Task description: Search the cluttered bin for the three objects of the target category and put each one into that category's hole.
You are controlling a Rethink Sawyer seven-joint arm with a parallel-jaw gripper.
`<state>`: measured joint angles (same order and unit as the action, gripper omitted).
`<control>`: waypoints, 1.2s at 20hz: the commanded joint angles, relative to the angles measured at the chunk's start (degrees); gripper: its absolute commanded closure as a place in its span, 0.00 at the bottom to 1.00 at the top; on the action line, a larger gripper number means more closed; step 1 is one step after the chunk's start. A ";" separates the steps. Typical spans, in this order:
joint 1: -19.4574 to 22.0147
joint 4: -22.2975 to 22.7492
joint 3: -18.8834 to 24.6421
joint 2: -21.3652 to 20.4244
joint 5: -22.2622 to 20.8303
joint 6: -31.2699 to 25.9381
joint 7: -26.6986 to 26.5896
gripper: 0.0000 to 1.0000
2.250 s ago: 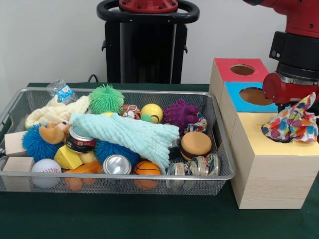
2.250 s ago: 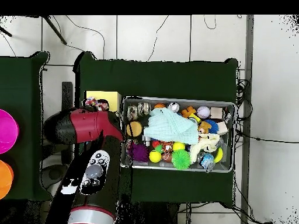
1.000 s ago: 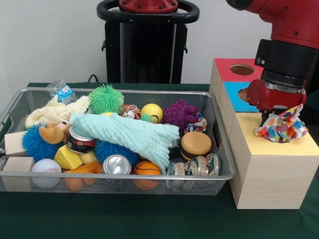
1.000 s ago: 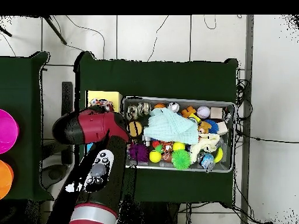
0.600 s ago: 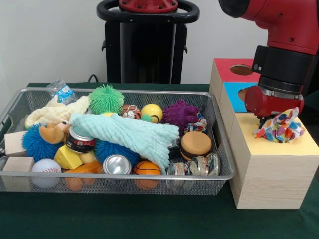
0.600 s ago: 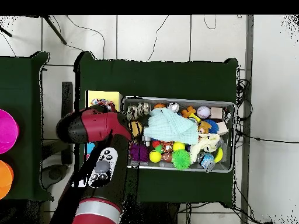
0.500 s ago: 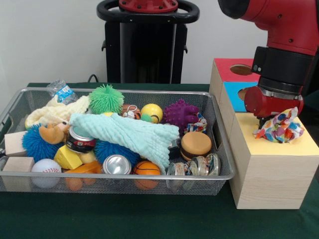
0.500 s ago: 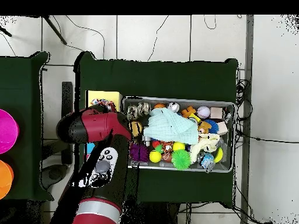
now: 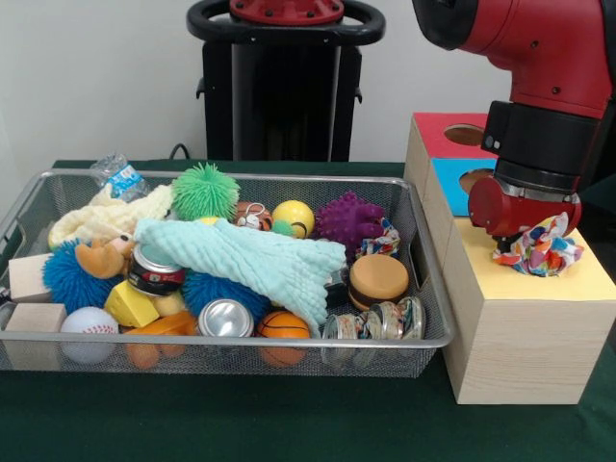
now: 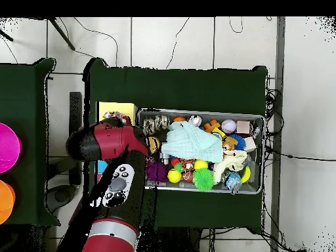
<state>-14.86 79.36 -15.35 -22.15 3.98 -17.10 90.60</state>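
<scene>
My gripper (image 9: 532, 243) hangs from the red arm over the yellow-topped wooden box (image 9: 539, 286) and is shut on a polka-dot cloth (image 9: 545, 248). The bunched cloth rests low on the yellow top and covers the hole, which is hidden. In the overhead view the cloth (image 10: 113, 119) peeks out beside the arm (image 10: 108, 142) at the yellow box (image 10: 118, 109). A second polka-dot cloth (image 9: 383, 238) lies in the wire mesh bin (image 9: 241, 177) by the purple spiky ball. A third one does not show.
The bin (image 10: 203, 112) also holds a large mint-green cloth (image 9: 250, 260), a cream knitted cloth (image 9: 106, 217), balls, cans and wooden blocks. The blue-topped box (image 9: 458, 180) and the red-topped box (image 9: 445, 127) stand behind the yellow one.
The arm has moved left over the yellow box and come down, carrying the polka-dot cloth from the box's right edge to low over its top.
</scene>
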 commanded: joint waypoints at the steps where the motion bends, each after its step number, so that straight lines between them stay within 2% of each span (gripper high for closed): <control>1: 5.14 4.95 3.51 4.56 -1.93 -4.35 6.25 1.00; 4: 5.93 6.15 4.52 2.04 -1.88 -8.13 4.57 1.00; 8: 6.22 6.53 4.65 1.92 -2.01 -7.57 5.22 1.00; 14: 4.56 6.76 2.33 2.14 -1.97 -5.76 7.88 1.00; 15: 4.60 6.82 2.38 2.17 -1.78 -5.58 8.15 0.00; 24: 4.21 6.34 1.69 2.49 -1.79 -6.07 8.31 0.00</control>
<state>-13.64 79.84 -13.57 -22.87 3.96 -17.74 90.60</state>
